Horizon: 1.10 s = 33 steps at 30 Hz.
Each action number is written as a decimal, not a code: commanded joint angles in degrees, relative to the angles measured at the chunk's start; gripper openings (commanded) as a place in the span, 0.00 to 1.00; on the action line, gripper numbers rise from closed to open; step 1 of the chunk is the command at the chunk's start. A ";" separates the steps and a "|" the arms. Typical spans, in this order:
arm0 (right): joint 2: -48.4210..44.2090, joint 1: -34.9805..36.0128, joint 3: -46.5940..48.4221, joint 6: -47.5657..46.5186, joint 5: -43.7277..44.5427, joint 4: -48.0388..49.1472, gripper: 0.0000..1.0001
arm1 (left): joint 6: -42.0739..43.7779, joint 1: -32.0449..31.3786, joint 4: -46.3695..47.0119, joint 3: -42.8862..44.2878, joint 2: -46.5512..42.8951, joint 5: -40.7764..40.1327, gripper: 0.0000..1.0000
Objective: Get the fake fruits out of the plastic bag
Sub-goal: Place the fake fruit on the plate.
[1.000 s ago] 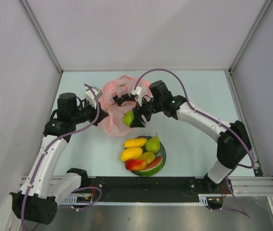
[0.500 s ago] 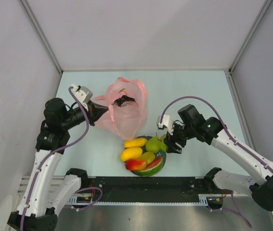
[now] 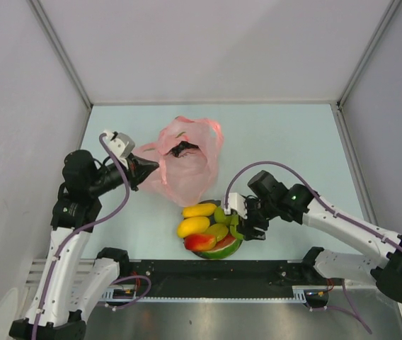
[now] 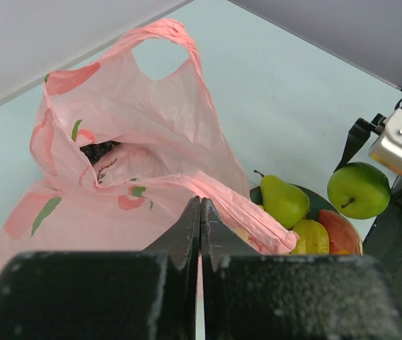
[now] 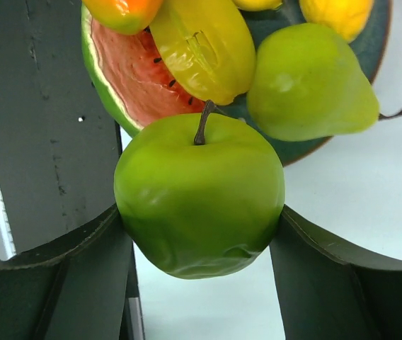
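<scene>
Left pincer: I see my left gripper [image 4: 199,230] pressed together, pinching the near rim of the plastic bag [image 3: 187,173].
Right pincer: my right gripper [image 5: 199,244] is clamped on the green apple [image 4: 358,189], one finger on each side, stem up.
Apple position: I read it as held in the air at the plate [image 5: 293,150] rim, on the side away from the bag.
Bag: it lies on the table beyond the plate, mouth open.
Inside the bag: I make out dark grapes [image 4: 98,150].
On the plate: pear [image 5: 307,81], watermelon slice [image 5: 134,78], two yellow mangoes [image 3: 199,210], red-yellow mango [image 3: 199,242].
</scene>
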 commanded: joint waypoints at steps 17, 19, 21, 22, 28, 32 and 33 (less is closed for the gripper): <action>7.22 6.20 -1.92 -4.42 5.73 8.36 0.47 | 1.59 1.64 0.89 -1.70 -1.73 2.58 0.00; 7.04 6.20 -2.62 -4.86 6.08 8.62 0.49 | 1.24 1.72 1.24 -2.14 -1.64 2.67 0.00; 6.96 6.20 -3.33 -5.12 6.00 8.71 0.50 | 1.06 1.64 1.86 -2.40 -1.46 2.93 0.00; 6.78 6.20 -3.59 -5.21 6.08 8.71 0.51 | 0.80 1.64 1.95 -2.58 -1.37 3.02 0.00; 5.90 6.11 -5.35 -4.60 7.22 10.37 0.68 | -0.17 1.64 2.91 -3.20 -1.37 3.37 0.00; 5.46 6.11 -5.79 -4.16 7.49 11.43 0.82 | -0.26 1.72 2.92 -3.37 -1.20 3.37 0.00; 5.37 6.20 -5.88 -4.07 7.66 11.43 0.83 | -0.34 1.64 2.92 -3.46 -1.20 3.46 0.00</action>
